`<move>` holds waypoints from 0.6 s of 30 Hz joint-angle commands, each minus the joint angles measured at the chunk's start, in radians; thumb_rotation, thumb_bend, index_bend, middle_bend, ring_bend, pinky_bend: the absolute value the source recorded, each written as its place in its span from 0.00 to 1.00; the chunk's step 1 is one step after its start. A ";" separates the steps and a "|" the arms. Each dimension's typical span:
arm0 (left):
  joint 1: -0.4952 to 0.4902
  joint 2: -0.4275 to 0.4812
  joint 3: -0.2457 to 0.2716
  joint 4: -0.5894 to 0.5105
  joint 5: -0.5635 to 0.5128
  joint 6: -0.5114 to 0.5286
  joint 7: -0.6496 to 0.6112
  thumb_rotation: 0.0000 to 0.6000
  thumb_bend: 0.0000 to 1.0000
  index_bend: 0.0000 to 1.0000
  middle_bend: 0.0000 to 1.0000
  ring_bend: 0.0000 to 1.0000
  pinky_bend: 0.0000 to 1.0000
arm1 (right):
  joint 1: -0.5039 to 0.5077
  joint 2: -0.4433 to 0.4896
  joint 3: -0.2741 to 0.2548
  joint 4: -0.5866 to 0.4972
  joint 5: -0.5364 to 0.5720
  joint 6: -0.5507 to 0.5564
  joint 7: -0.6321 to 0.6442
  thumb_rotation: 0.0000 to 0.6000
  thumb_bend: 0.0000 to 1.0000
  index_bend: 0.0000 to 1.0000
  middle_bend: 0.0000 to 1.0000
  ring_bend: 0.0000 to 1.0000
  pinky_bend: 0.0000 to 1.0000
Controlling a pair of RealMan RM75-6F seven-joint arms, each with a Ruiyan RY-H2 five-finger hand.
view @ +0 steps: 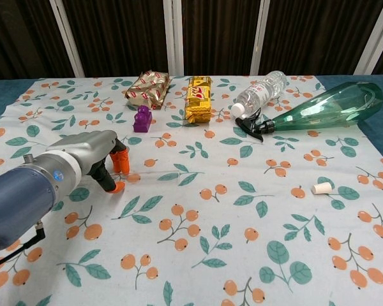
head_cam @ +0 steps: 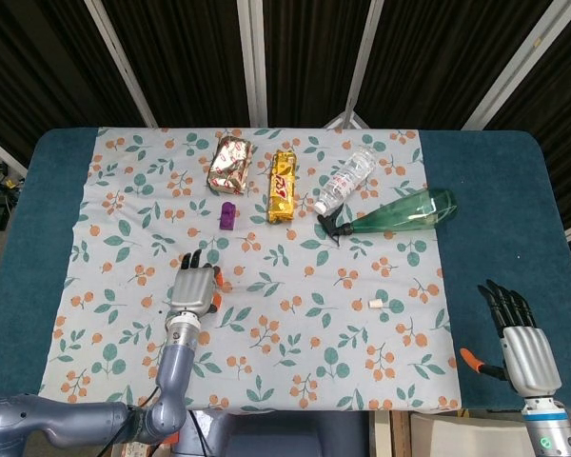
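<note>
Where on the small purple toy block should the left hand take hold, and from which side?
Probably across its narrow flanks, coming from above. The small purple toy block stands upright on the cloth, ahead of the left hand, with bare cloth on both flanks, so thumb and fingertips could likely close on it there; the gold foil packet lies just behind it.
</note>
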 commanded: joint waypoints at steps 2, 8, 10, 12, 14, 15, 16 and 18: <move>-0.003 0.001 -0.002 -0.005 -0.019 0.005 0.008 1.00 0.46 0.47 0.35 0.00 0.00 | 0.000 0.000 0.000 -0.001 0.000 0.000 0.001 1.00 0.24 0.00 0.00 0.00 0.00; -0.004 0.006 0.004 -0.012 -0.030 0.011 0.011 1.00 0.46 0.50 0.35 0.00 0.00 | -0.001 0.000 0.000 -0.002 -0.001 0.001 0.004 1.00 0.24 0.00 0.00 0.00 0.00; -0.005 0.007 0.004 -0.014 -0.033 0.012 0.010 1.00 0.46 0.52 0.36 0.00 0.00 | -0.001 0.001 0.000 -0.002 -0.001 0.001 0.005 1.00 0.24 0.00 0.00 0.00 0.00; -0.006 0.008 0.003 -0.015 -0.031 0.014 0.006 1.00 0.47 0.54 0.37 0.00 0.00 | -0.001 0.001 0.000 -0.001 -0.001 0.001 0.006 1.00 0.23 0.00 0.00 0.00 0.00; -0.007 0.008 0.003 -0.017 -0.026 0.016 0.000 1.00 0.48 0.55 0.38 0.00 0.00 | 0.000 0.001 0.000 -0.002 -0.001 0.001 0.007 1.00 0.23 0.00 0.00 0.00 0.00; -0.006 0.009 0.003 -0.018 -0.022 0.017 -0.004 1.00 0.48 0.56 0.38 0.00 0.00 | 0.000 0.001 0.000 -0.002 0.000 0.000 0.008 1.00 0.23 0.00 0.00 0.00 0.00; -0.006 0.009 0.003 -0.018 -0.019 0.018 -0.009 1.00 0.48 0.57 0.39 0.00 0.00 | 0.000 0.001 0.000 -0.002 0.000 0.000 0.008 1.00 0.24 0.00 0.00 0.00 0.00; -0.005 0.009 0.002 -0.020 -0.009 0.021 -0.021 1.00 0.49 0.57 0.39 0.00 0.00 | -0.001 0.001 0.000 -0.002 0.000 0.000 0.010 1.00 0.24 0.00 0.00 0.00 0.00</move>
